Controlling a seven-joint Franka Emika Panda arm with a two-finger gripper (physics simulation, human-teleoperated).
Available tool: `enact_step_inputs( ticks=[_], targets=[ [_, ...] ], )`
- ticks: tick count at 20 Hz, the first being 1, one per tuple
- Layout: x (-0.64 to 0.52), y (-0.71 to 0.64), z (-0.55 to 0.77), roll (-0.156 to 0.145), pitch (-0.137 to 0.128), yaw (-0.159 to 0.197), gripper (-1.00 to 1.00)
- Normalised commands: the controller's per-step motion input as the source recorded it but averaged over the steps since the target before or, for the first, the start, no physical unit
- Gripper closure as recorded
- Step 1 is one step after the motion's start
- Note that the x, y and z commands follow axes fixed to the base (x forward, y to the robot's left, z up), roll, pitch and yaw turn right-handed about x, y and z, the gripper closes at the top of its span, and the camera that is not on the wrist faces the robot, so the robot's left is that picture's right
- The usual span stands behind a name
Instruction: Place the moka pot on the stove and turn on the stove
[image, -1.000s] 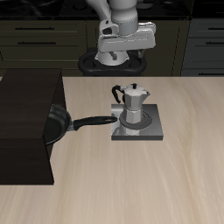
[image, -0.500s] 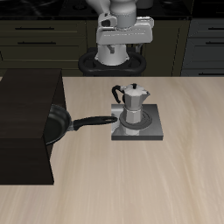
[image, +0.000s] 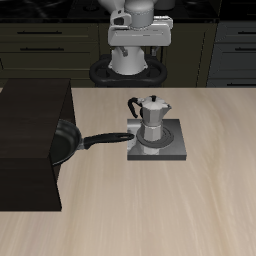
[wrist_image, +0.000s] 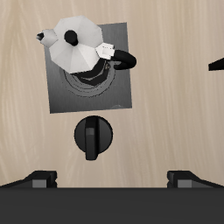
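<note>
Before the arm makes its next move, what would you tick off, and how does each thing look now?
1. Moka pot is on the stove: ok, it stands upright on the burner.
2. Pot is free of the gripper: ok, the gripper is high above with nothing held.
3. Jaws are apart: ok, in the wrist view both fingertips show with a wide gap.
4. Stove knob is reachable: ok, it is in plain sight beside the burner.
5. Stove is switched on: cannot tell, no glow shows.
6. Frying pan is out of the way: ok, only its handle reaches toward the stove.
</note>
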Motion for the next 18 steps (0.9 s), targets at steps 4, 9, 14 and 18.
enact_step_inputs(
  ticks=[4,9,14,18],
  targets=[
    [-0.08,-0.02,-0.20,-0.032,0.048,-0.022,-1.00],
    [-0.10,0.08,-0.11,-0.027,0.016,-0.016,-1.00],
    [-0.12,0.24,-0.21,-0.028,0.024,-0.002,-1.00],
    [-0.04,0.27,-0.23,-0.035,0.053,0.074,-1.00]
  ],
)
